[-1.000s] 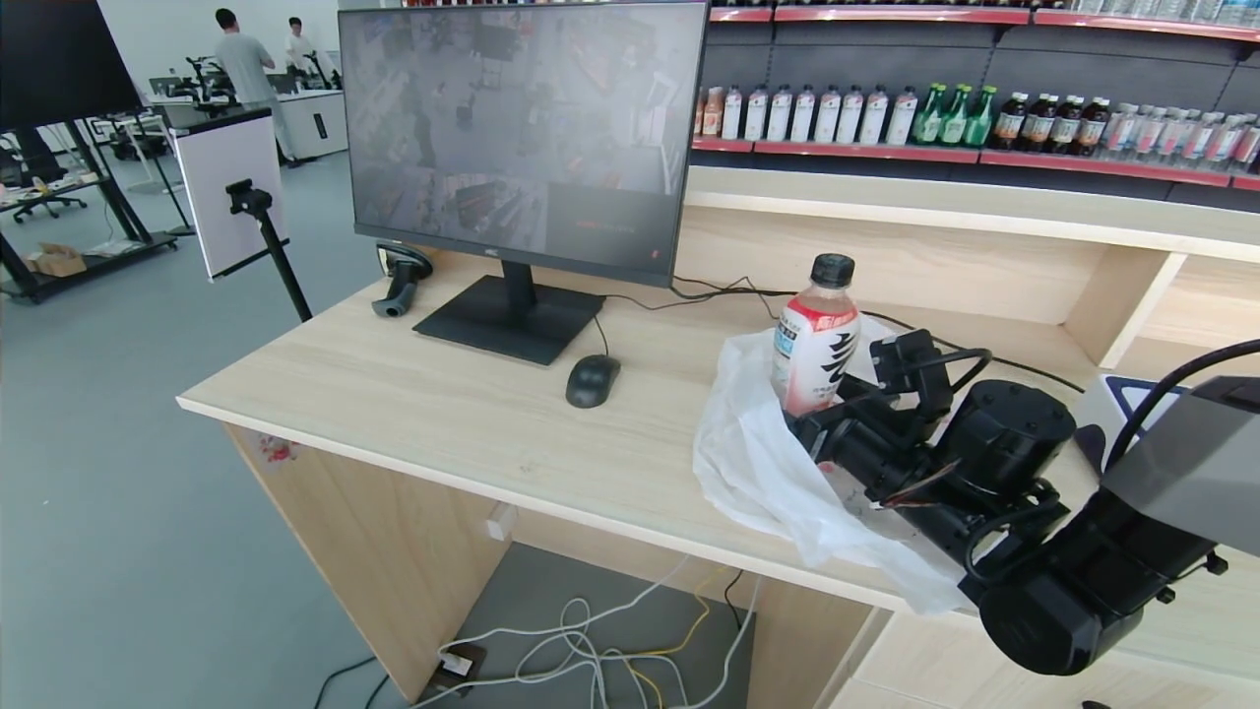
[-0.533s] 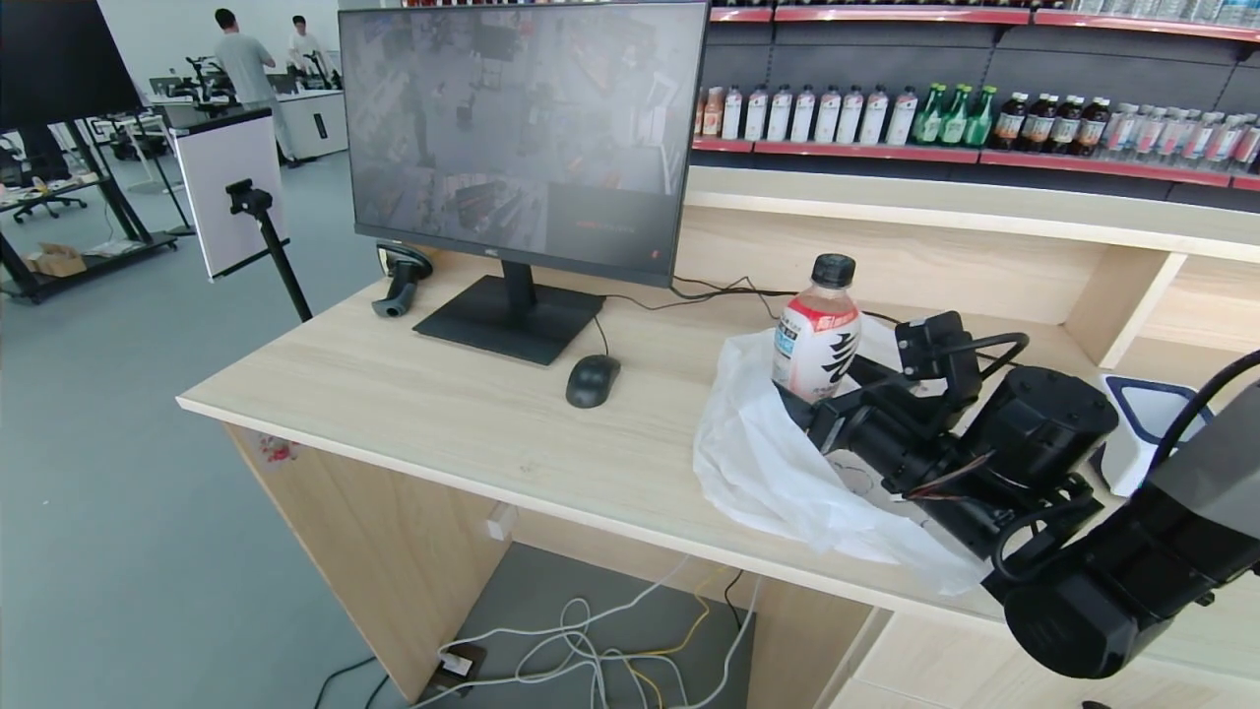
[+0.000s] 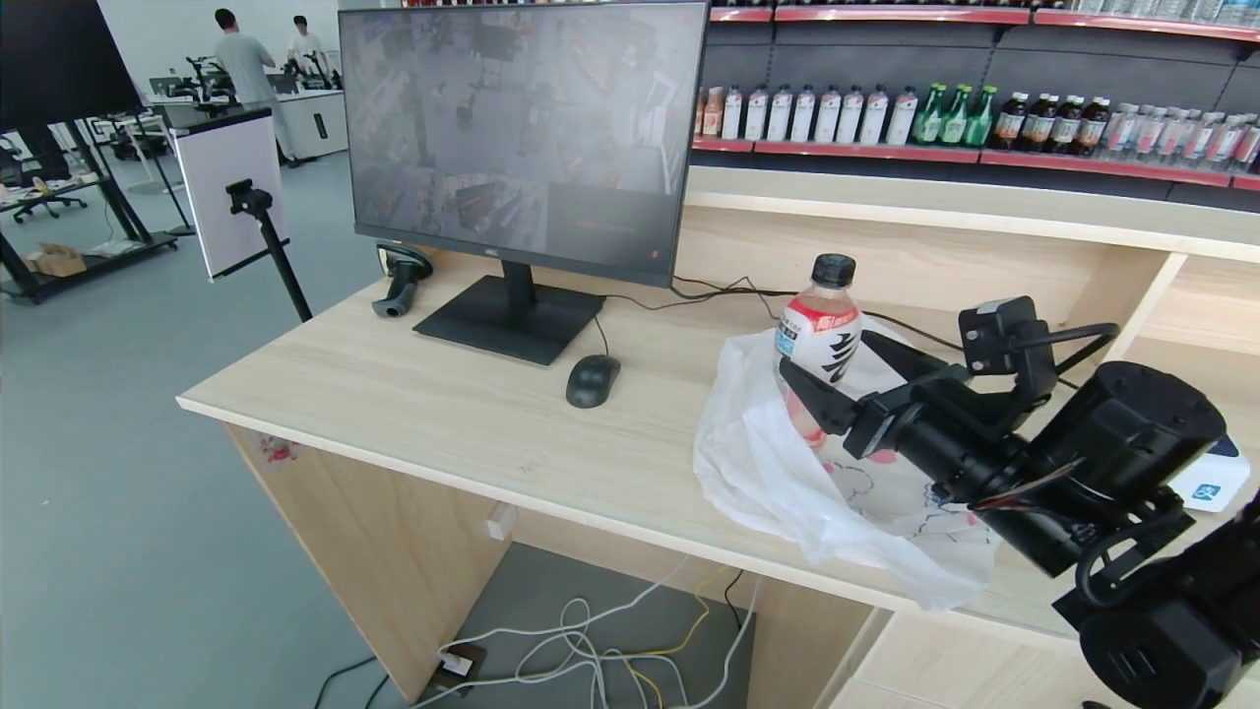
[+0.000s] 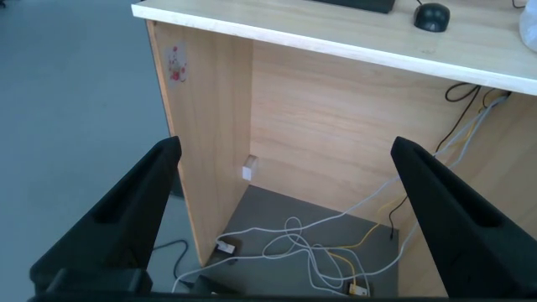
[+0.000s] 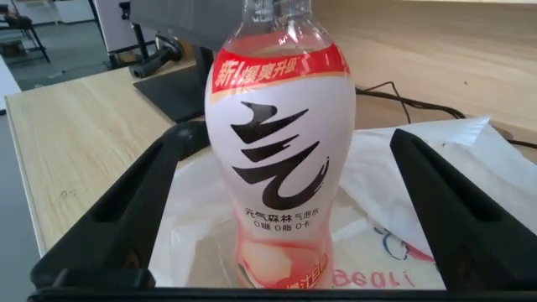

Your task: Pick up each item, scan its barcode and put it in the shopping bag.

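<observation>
Change over the last second: your right arm has drawn back toward the right, and the right gripper (image 3: 832, 366) has backed off and risen slightly with it. It was set low and close around the drink bottle (image 3: 819, 335); now it only loosely brackets the bottle's middle. The bottle has not moved. It stands upright at the far side of the white shopping bag (image 3: 758, 463), which lies crumpled on the right part of the counter (image 3: 443, 404).

Reading: this looks like a release after placing, so this item is probably done. Bag film covers the bottle's base in the head view, but you cannot tell whether it sits inside the bag's mouth or only on the plastic.

Right gripper: fingers wide apart, one on each side of the bottle. The wrist view shows a gap on both sides, so there is no contact and it holds nothing.

Left gripper (image 4: 285, 144): fingers wide apart and empty, held at about counter height at the near left, facing the counter's side panel and the floor cables.
</observation>
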Controlling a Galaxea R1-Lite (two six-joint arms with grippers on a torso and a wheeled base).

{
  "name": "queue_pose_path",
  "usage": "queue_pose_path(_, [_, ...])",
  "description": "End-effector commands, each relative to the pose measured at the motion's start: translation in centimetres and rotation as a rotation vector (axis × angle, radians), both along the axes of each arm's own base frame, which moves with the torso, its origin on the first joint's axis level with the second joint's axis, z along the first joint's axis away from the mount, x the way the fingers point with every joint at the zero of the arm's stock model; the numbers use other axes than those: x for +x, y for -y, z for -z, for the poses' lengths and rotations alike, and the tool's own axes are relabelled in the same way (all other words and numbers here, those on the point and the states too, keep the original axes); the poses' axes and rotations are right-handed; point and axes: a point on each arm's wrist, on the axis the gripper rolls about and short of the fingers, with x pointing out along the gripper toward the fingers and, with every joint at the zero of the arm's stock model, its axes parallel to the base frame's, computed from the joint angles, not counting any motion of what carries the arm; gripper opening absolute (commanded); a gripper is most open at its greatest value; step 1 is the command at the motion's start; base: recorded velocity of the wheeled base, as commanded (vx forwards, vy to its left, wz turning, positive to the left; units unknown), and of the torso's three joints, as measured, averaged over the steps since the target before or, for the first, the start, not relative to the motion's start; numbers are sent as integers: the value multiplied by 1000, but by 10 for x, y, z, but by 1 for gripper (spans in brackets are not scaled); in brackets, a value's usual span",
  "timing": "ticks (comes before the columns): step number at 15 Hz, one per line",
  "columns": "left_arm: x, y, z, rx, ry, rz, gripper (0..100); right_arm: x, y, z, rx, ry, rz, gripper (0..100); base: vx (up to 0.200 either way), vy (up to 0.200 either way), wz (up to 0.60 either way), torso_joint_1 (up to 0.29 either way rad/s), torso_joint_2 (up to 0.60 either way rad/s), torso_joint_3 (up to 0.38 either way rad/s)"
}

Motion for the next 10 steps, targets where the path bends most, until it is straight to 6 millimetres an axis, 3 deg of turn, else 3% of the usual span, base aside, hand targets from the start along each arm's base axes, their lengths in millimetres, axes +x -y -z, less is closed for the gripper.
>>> queue_pose_path(1, [0,0,0,0,1,0,100,-17,8,-16,15,42,2,100,0,0,0,0,0,0])
queue_pose_path(3, [0,0,0,1,1,0,100,-34,17,-21,19,49,10,100,0,0,0,0,0,0])
queue_pose_path(6, [0,0,0,1,1,0,100,-44,24,-26,37,56,18,100,0,0,0,0,0,0])
queue_pose_path(10, [0,0,0,3,1,0,100,-43,35,-30,50,67,59,100,0,0,0,0,0,0])
